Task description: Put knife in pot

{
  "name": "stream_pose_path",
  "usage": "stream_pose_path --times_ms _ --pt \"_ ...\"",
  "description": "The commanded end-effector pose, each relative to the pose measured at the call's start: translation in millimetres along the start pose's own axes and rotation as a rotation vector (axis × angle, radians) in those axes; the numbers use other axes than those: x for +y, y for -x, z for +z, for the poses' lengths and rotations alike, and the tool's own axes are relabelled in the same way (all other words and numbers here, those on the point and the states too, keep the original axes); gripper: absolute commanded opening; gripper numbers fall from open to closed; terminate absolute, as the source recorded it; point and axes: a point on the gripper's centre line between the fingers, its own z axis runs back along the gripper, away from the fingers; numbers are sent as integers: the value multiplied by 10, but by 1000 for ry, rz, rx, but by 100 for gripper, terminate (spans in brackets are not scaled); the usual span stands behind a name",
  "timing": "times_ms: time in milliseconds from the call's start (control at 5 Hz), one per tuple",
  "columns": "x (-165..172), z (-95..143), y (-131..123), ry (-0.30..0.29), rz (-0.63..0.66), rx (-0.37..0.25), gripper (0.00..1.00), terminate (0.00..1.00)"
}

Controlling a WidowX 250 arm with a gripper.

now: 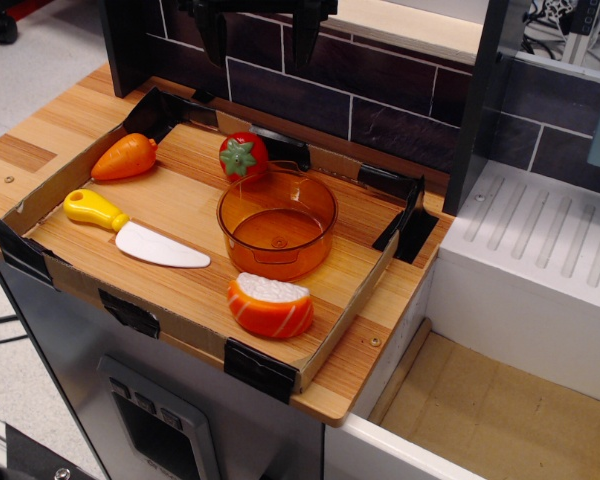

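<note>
The knife [135, 231], with a yellow handle and a broad white blade, lies flat on the wooden board at the left, blade pointing right. The translucent orange pot [277, 222] stands upright and empty just right of the blade tip. My gripper [258, 42] hangs at the top of the view above the back wall, its two dark fingers apart and empty, well above and behind the pot.
An orange toy carrot [126, 156] lies at the back left. A red tomato [243, 156] sits behind the pot. An orange-and-white half-round food piece [270, 304] lies in front of the pot. A low cardboard rim [355, 300] borders the board. A white sink [540, 270] is at the right.
</note>
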Motion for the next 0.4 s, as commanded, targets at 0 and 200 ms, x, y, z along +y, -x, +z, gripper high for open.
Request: stream_pose_path --times_ms 0,200 --pt "0 0 0 0 0 0 100 0" --pt "179 -82 140 -27 207 -28 100 0"
